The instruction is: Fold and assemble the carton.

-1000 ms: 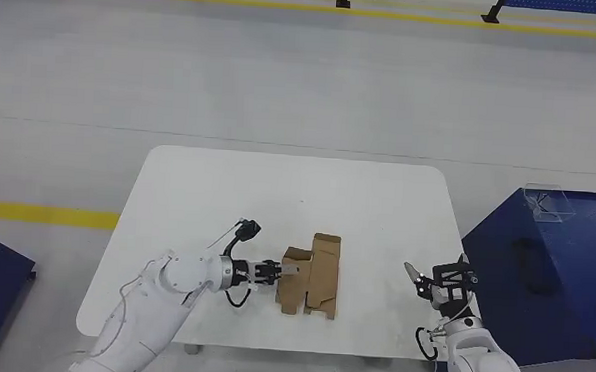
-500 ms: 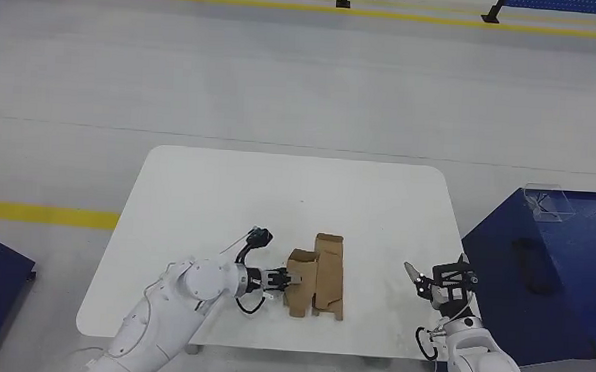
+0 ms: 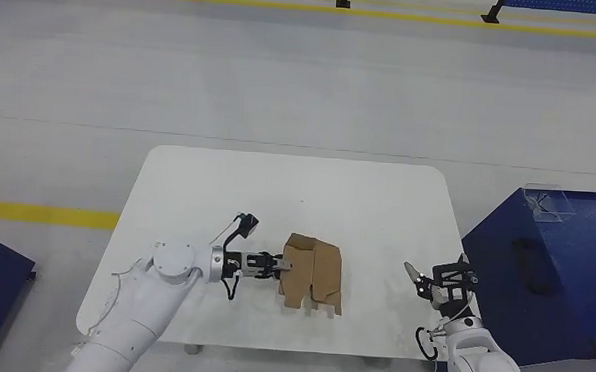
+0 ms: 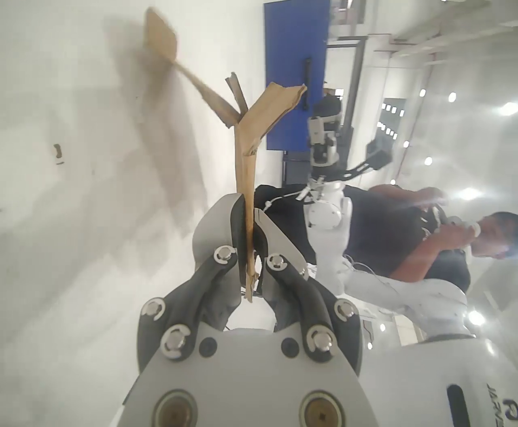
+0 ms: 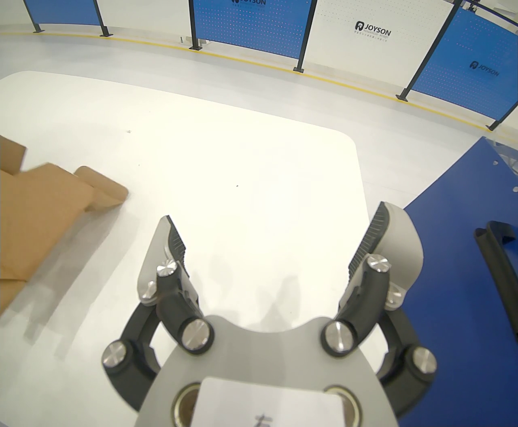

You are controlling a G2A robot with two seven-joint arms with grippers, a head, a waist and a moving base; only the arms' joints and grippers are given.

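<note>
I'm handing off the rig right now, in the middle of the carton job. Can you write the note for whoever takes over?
Left gripper: shut on an edge flap of the carton.
Right gripper: open, holding nothing, near the front right edge of the table, apart from the carton.
Carton: front middle of the table, unassembled, flaps splayed; the held side seems raised off the surface.
Done: one flap gripped; no box shape formed yet.
Left: open it up, fold and tuck the flaps, probably bringing the right gripper in to help.
</note>
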